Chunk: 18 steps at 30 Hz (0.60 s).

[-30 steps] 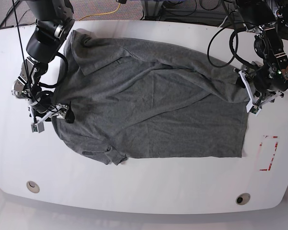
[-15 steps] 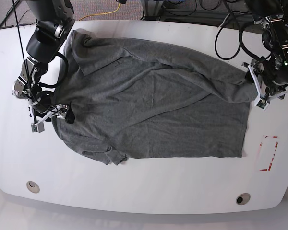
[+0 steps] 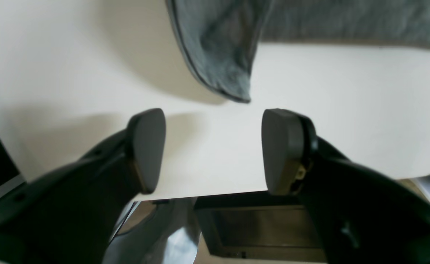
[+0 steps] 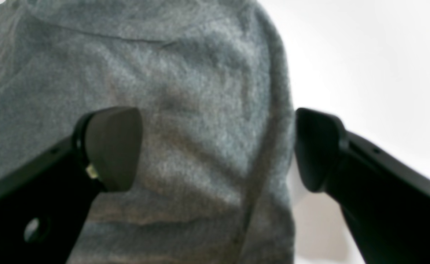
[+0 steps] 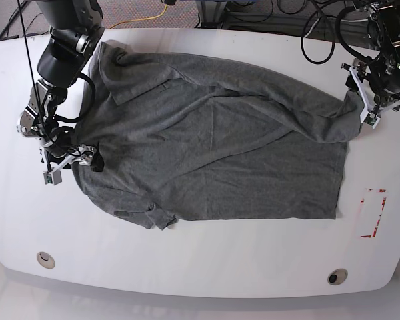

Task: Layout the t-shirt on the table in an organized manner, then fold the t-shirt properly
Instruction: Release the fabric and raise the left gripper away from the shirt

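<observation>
Left gripper (image 3: 213, 146) part open, gripping nothing, pads over bare white bench (image 3: 346, 110) with the bench edge just below. A drooping grey corner of the t-shirt (image 3: 218, 55) just beyond the pads, clear of both. In the base view, left gripper (image 5: 368, 110) at the far right of the bench, hard against the shirt's right-hand fold, arm bent down from the far right corner amid looped black cables.

Right gripper (image 4: 215, 146) spread very wide, one pad over grey knit, the other over white bench (image 4: 365, 55), the shirt's rounded edge between them; contact with the cloth impossible to tell. In the base view, right gripper (image 5: 70, 160) at the left edge of the shirt (image 5: 213, 153), arm reaching down from the far left corner, elbow high, wrist turned in.

Shirt spread across the middle of the bench (image 5: 200, 260), rumpled, upper layer folded over diagonally toward the right.
</observation>
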Tool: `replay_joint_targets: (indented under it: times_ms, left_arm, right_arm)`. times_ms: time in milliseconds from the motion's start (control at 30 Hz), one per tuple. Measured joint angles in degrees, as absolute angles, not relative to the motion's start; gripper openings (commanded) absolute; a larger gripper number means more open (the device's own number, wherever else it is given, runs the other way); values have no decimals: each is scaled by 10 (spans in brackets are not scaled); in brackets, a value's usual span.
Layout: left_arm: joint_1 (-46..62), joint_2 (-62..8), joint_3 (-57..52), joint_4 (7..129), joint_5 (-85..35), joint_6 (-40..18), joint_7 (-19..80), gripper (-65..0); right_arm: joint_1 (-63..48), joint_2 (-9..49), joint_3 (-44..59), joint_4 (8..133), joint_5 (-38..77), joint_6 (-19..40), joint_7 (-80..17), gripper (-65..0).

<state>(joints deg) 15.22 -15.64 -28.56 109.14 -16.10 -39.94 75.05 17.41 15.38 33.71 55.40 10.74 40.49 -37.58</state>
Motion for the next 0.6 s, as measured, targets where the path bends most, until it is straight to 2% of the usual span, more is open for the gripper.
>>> replay_joint_targets:
  times_ms: [233, 600]
  left_arm:
    - [157, -145, -283, 1085, -163, -399, 709, -254]
    - [109, -146, -285, 986, -161, -399, 701, -253]
  right_arm:
    - [174, 154, 337, 554, 107, 405, -376, -29]
    - [174, 154, 337, 554, 108, 405, -376, -29]
